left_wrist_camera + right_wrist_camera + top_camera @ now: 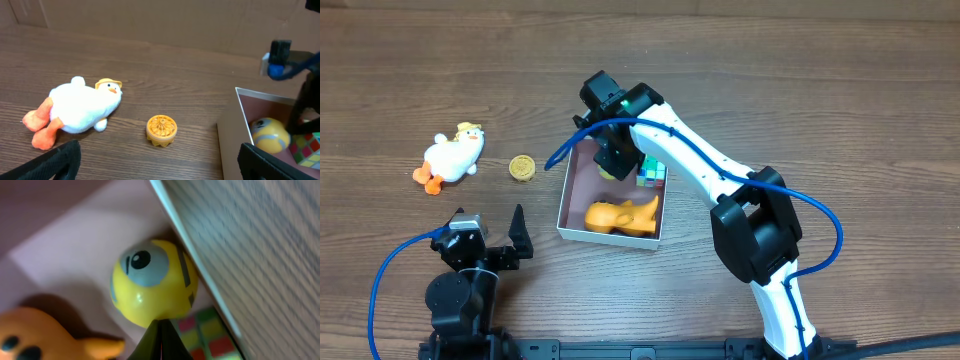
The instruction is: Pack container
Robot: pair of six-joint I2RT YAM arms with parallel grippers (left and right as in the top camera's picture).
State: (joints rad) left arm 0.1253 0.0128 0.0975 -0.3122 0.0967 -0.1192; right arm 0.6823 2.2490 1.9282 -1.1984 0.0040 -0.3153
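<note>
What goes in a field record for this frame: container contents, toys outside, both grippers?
container: open-topped, white walls
inside: yellow ball, colour cube, orange toy
outside, left of it: plush duck, orange disc
left gripper: open, empty
right gripper: shut, tip by yellow ball inside container

Overhead: right gripper (616, 158) covers most of yellow ball (608, 173). Puzzle cube (654, 174), at ball's 3 o'clock, partly under right arm (690, 150).
Left wrist view: container (231, 145) cut by frame from 3 to 6 o'clock.
Right wrist view: orange toy (35, 335) cropped at 7 o'clock. Checkered patch at 5 o'clock blurred, probably puzzle cube. Tabletop (270, 240) at 2 o'clock smeared.
</note>
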